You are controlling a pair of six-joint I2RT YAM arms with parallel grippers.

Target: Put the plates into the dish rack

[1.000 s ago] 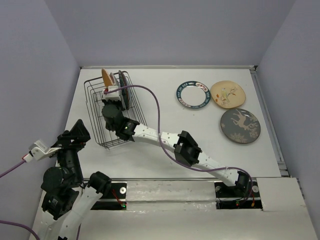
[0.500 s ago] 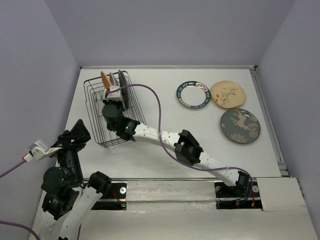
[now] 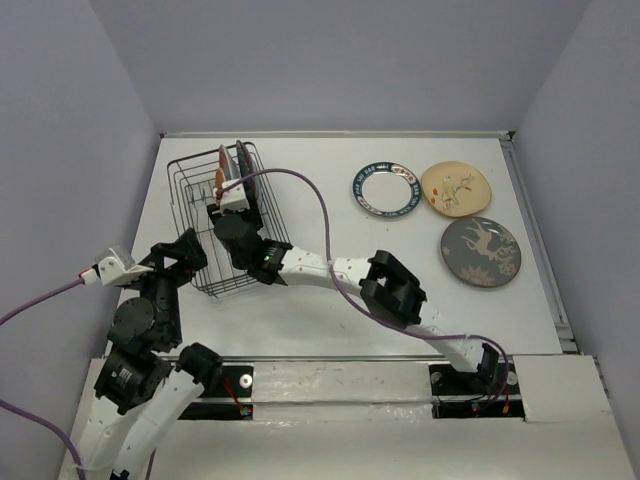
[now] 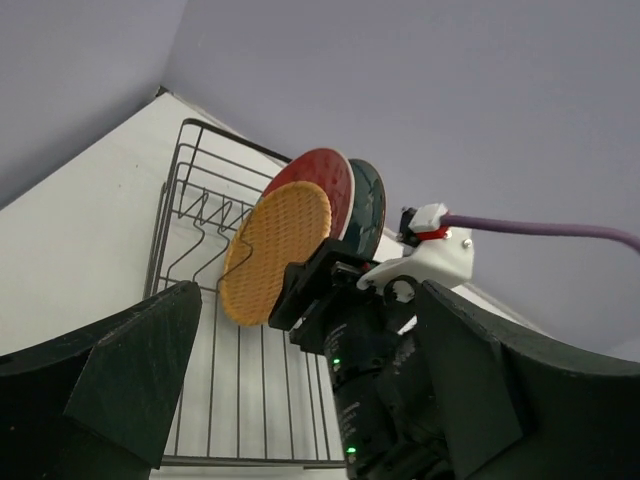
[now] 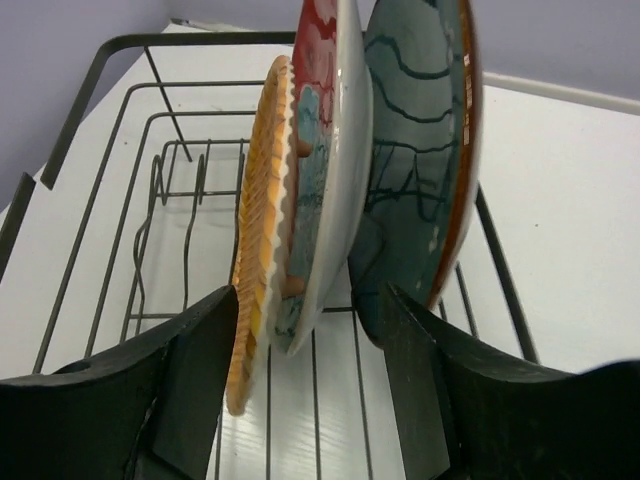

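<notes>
Rack: we see the rectangular dark wire dish rack (image 3: pixel 190 215) holding the orange woven-look round plate (image 4: pixel 278 250), the red-and-teal floral plate (image 5: pixel 320 150) and the plain dark teal plate (image 5: pixel 415 150), all upright.
Right gripper (image 5: pixel 305 340): jaws spread wide, facing them.
Left gripper (image 4: pixel 310 300): jaws wide apart, empty.
Table: the white dark-rimmed plate (image 3: pixel 385 190), the cream floral plate (image 3: pixel 455 187) and the grey deer plate (image 3: pixel 480 251) lie flat.

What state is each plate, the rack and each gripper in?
dish rack, holds three plates
orange plate, on edge in rack
red floral plate, on edge in rack
teal plate, on edge in rack
rimmed plate, flat on table
cream plate, flat on table
deer plate, flat on table
left gripper, open
right gripper, open
</notes>
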